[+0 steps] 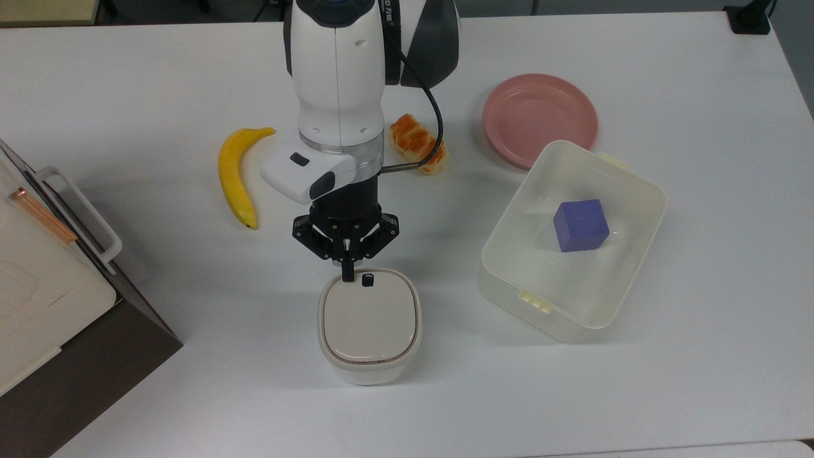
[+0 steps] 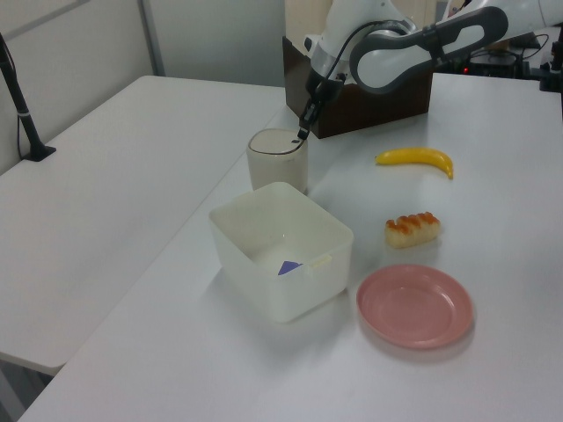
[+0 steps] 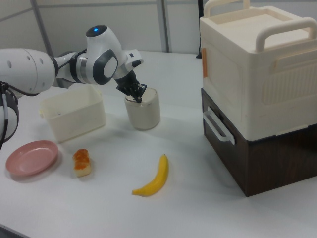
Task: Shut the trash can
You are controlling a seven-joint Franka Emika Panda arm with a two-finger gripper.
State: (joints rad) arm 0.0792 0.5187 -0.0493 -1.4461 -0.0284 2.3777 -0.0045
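Trash can [image 1: 369,327] sits mid-bench, lid flat and seemingly down. Pincer [image 1: 346,275] tip at lid's rear edge beside black button [image 1: 367,279], fingers together, holding nothing. Press straight down gently; avoid hitting button.

Arm [image 1: 340,76] marking: we see small white characters at the top edge of its dark shoulder cover in the top view, cut off and too small for us to read.
Other readable text: we find none.
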